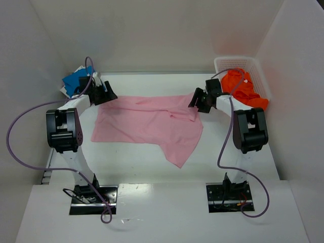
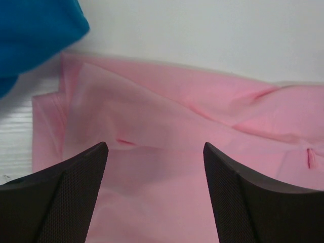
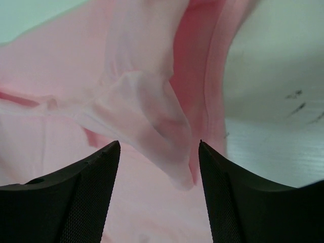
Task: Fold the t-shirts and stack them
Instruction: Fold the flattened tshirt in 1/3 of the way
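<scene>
A light pink t-shirt (image 1: 152, 124) lies spread across the middle of the white table (image 1: 152, 172), one flap trailing toward the front right. My left gripper (image 1: 106, 93) is open just above its far left corner, and pink cloth (image 2: 167, 152) fills the gap between the jaws, unheld. Over the far right corner my right gripper (image 1: 202, 104) is open too, with a loose pink fold (image 3: 157, 121) below it. A bright blue t-shirt (image 1: 76, 81) lies bunched at the far left. An orange t-shirt (image 1: 243, 88) sits in the basket.
The white mesh basket (image 1: 228, 63) stands in the far right corner against the wall. White walls close in the table on three sides. Purple cables loop beside both arms.
</scene>
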